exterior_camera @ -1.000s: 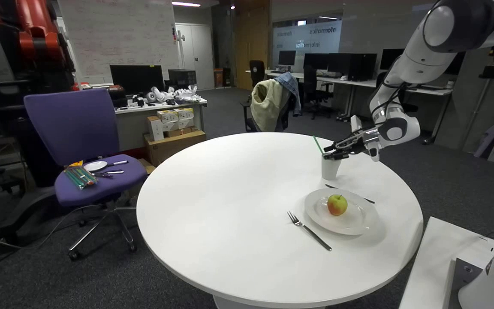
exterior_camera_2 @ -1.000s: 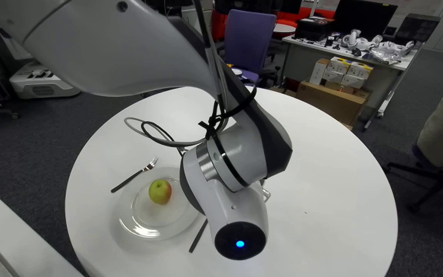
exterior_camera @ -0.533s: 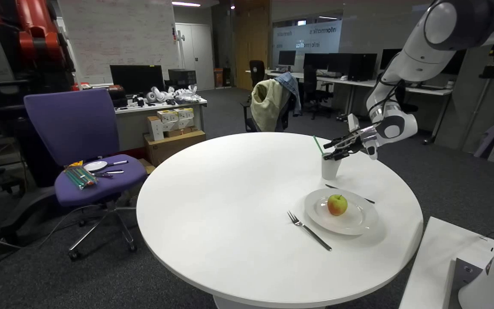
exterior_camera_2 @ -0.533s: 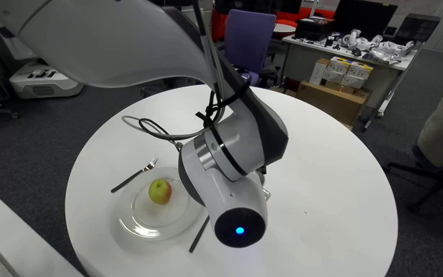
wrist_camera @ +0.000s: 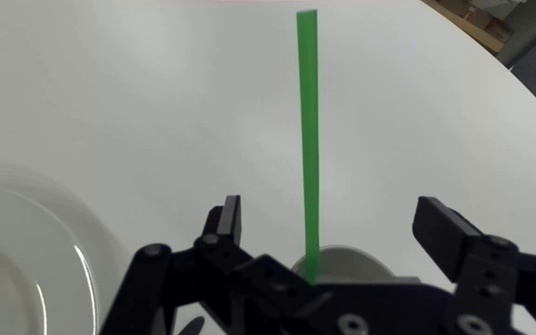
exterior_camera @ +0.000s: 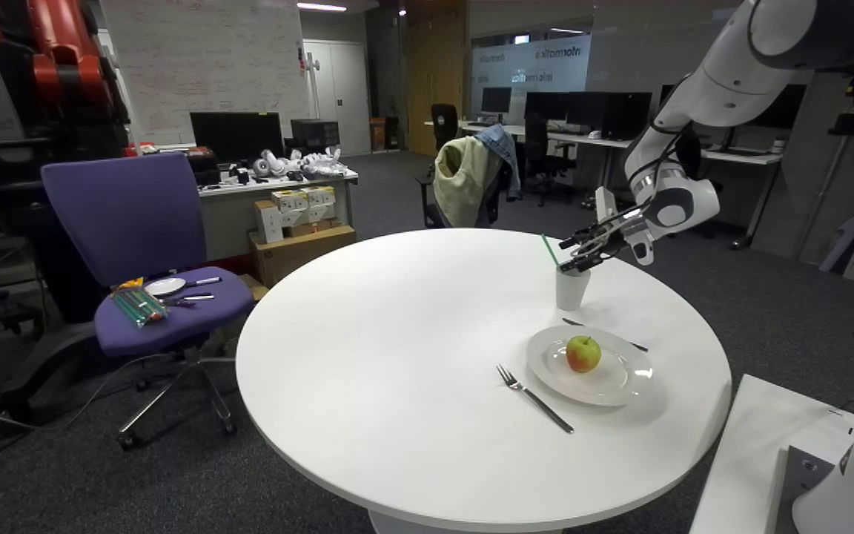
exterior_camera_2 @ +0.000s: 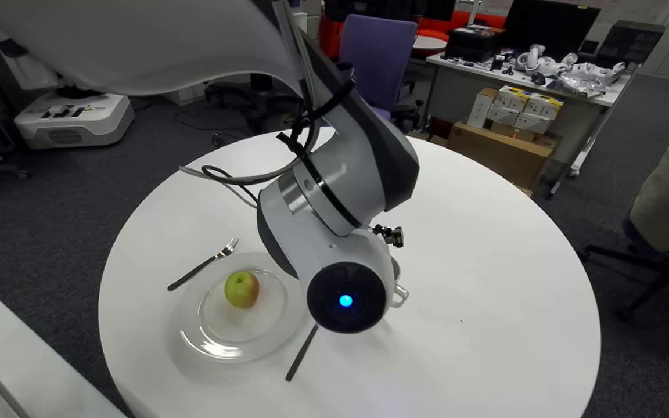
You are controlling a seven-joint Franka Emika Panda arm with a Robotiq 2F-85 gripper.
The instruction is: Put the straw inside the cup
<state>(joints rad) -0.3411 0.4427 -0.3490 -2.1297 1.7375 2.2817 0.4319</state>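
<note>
The green straw (exterior_camera: 550, 250) leans out of the white cup (exterior_camera: 571, 291), its lower part inside the rim. In the wrist view the straw (wrist_camera: 310, 116) runs down into the cup's mouth (wrist_camera: 347, 262); its lower end is hidden behind the gripper body. My gripper (exterior_camera: 568, 256) is just above the cup. In the wrist view its fingers (wrist_camera: 328, 204) are wide apart, with the straw between them and touching neither. In an exterior view the arm hides the straw and most of the cup, whose handle (exterior_camera_2: 402, 296) shows; a fingertip of the gripper (exterior_camera_2: 394, 236) also shows.
A white plate (exterior_camera: 538, 371) with an apple (exterior_camera: 583, 354) stands near the cup on the round white table (exterior_camera: 397, 356). A knife (exterior_camera: 636, 346) lies between plate and cup. A fork (exterior_camera: 538, 404) lies on the plate's other side.
My gripper has risen a little, and its fingers look further apart. The arm has moved up in an exterior view, uncovering the cup's handle. The straw and cup have stayed in place.
</note>
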